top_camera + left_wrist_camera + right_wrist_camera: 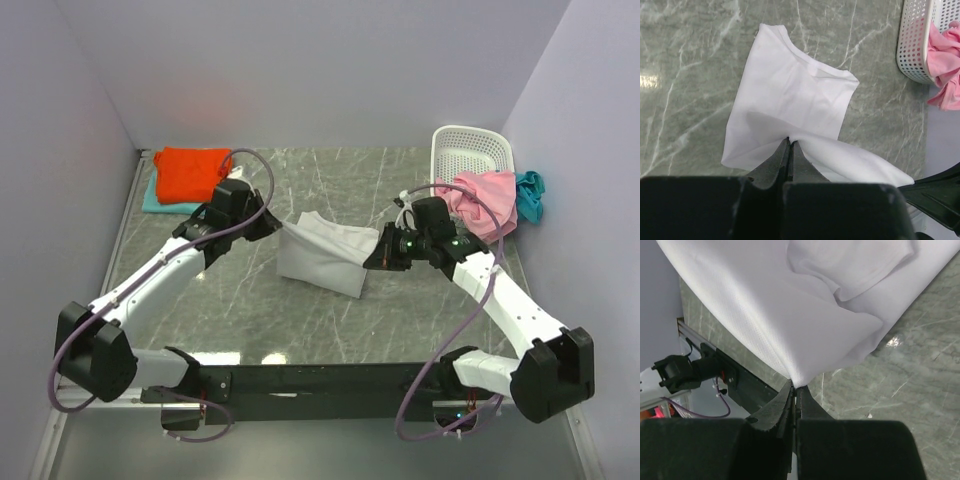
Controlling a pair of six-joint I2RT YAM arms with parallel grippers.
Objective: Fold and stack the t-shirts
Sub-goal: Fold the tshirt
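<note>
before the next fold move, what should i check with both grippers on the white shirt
1. Is the left gripper shut on the white t-shirt: ok, pinching an edge.
2. Is the right gripper shut on it: ok, pinching a corner.
3. Cloth flat and smooth: not ok, lifted between the arms and creased.
4. Other cloth out of the way: ok, pink shirt hangs on the basket, apart.
5. Stack place ready: ok, orange-red shirt lies folded far left.
6. Depth of each pinch: cannot tell.

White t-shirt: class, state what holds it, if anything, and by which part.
Both: the left gripper and the right gripper each pinch the white t-shirt at opposite sides.
</note>
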